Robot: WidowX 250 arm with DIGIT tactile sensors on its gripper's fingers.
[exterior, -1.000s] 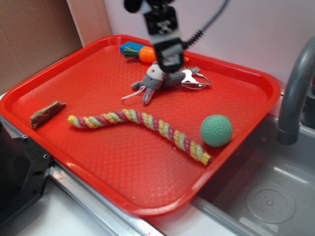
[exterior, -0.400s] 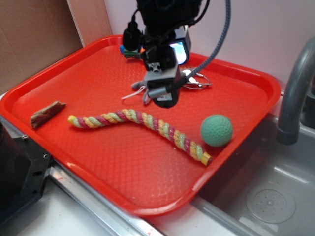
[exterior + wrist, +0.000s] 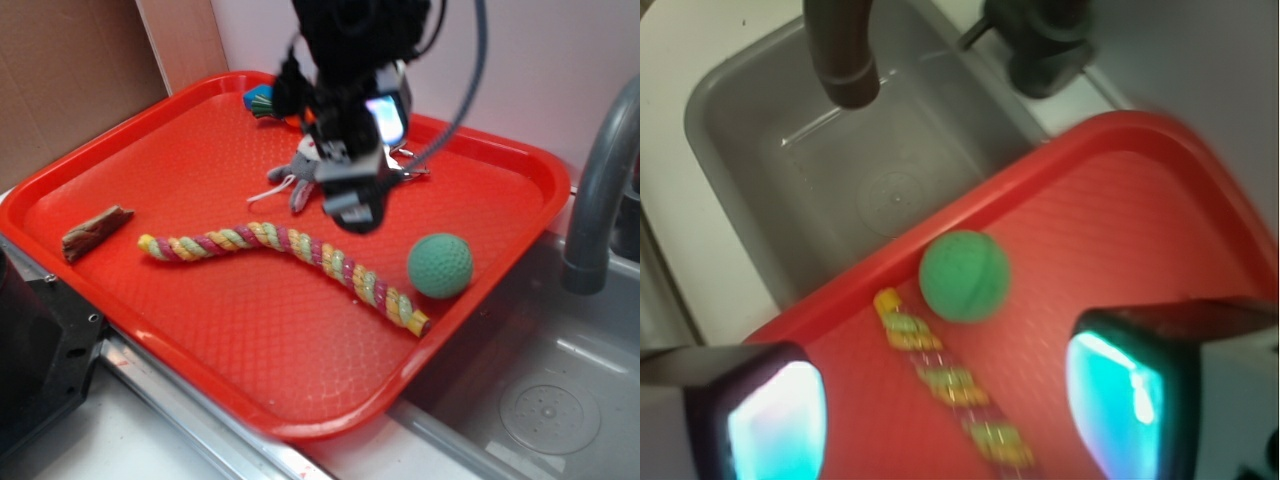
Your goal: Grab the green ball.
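The green ball (image 3: 440, 265) is a mint-green dimpled sphere resting on the red tray (image 3: 200, 310) near its right rim. In the wrist view the green ball (image 3: 964, 276) lies ahead of the jaws, beside the rope's end. My gripper (image 3: 355, 205) hangs above the tray's middle, left of and behind the ball, over the braided rope. It is open and empty. In the wrist view my gripper (image 3: 945, 410) shows both fingers wide apart with only rope and tray between them.
A braided rope toy (image 3: 280, 250) crosses the tray. A grey toy mouse (image 3: 300, 175), a carrot toy and a metal ring lie at the back. A brown piece (image 3: 95, 232) lies at the left. A sink (image 3: 540, 390) and faucet (image 3: 600, 190) stand on the right.
My gripper has come down and moved forward and right from over the toy mouse toward the ball. The ball, rope and other toys have not moved.
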